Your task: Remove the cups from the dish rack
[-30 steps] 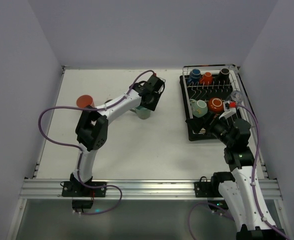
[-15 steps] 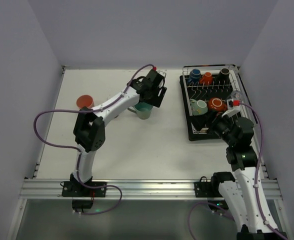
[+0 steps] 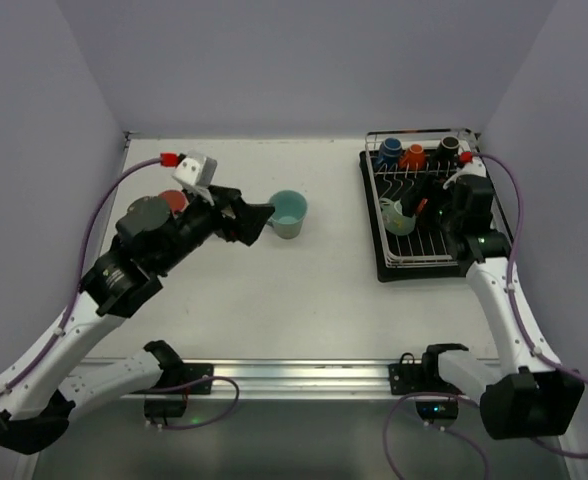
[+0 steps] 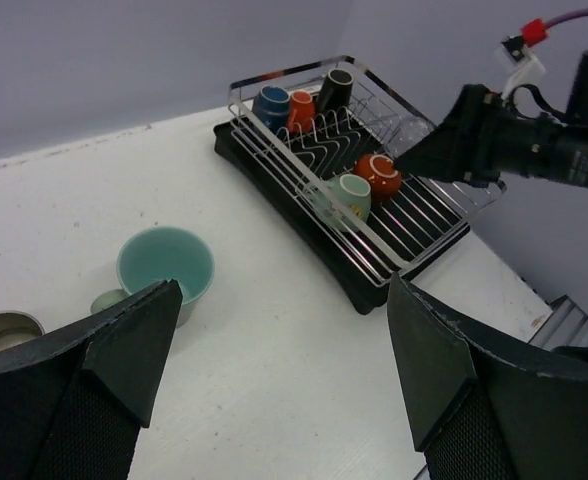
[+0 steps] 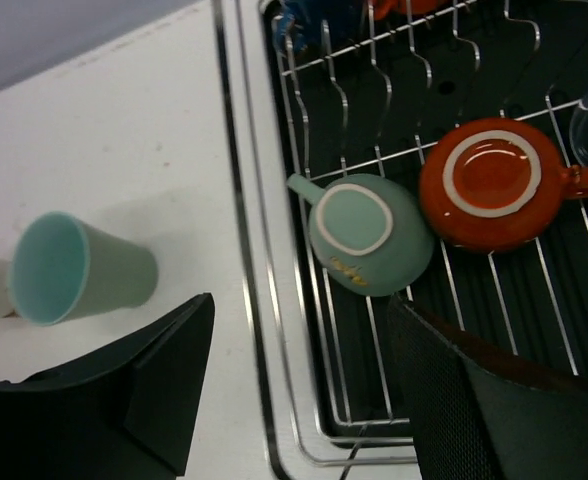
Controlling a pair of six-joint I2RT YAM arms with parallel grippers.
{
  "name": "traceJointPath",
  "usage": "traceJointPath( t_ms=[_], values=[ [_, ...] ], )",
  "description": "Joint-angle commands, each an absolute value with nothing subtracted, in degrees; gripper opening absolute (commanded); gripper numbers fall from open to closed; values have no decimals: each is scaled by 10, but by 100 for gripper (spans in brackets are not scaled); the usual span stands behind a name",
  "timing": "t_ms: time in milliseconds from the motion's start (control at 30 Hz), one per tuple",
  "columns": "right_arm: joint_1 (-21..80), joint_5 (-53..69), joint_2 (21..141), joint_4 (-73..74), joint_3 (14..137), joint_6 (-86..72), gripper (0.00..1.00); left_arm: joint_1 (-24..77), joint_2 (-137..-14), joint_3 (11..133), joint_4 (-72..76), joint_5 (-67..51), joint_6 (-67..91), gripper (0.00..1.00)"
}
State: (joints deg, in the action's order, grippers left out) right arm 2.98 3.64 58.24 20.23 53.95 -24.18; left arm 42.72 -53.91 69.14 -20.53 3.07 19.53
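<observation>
Left arm point(image 3: 134, 245) in white shells and black joints, right arm point(image 3: 504, 310) a match, purple cables point(image 4: 574, 15) looping off, red connector tip point(image 4: 534, 30), black mesh-textured wedge fingers point(image 4: 124, 340).

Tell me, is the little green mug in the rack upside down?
Yes, upside down. The little green mug shows its white-ringed bottom facing up in the dish rack.
</observation>
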Motion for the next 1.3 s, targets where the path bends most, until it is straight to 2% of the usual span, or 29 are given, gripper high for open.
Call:
traceJointPath(
  t_ms=[0, 167, 400, 567, 733, 1267],
  values=[
    [30, -9, 650, 241, 591, -182, 72, 425, -511, 591, -189, 24, 197, 91],
    [30, -9, 728, 270, 655, -121, 69, 424, -437, 520, -197, 52, 172, 91],
    [30, 35, 828, 330, 739, 54, 75, 424, -435, 501, -167, 27, 140, 92],
    [31, 96, 847, 355, 749, 152, 80, 425, -440, 507, -175, 27, 116, 92],
    [31, 137, 882, 359, 749, 171, 83, 425, -425, 476, -152, 4, 121, 92],
    [44, 76, 991, 395, 789, 199, 82, 425, -435, 466, -147, 11, 121, 92]
  ],
)
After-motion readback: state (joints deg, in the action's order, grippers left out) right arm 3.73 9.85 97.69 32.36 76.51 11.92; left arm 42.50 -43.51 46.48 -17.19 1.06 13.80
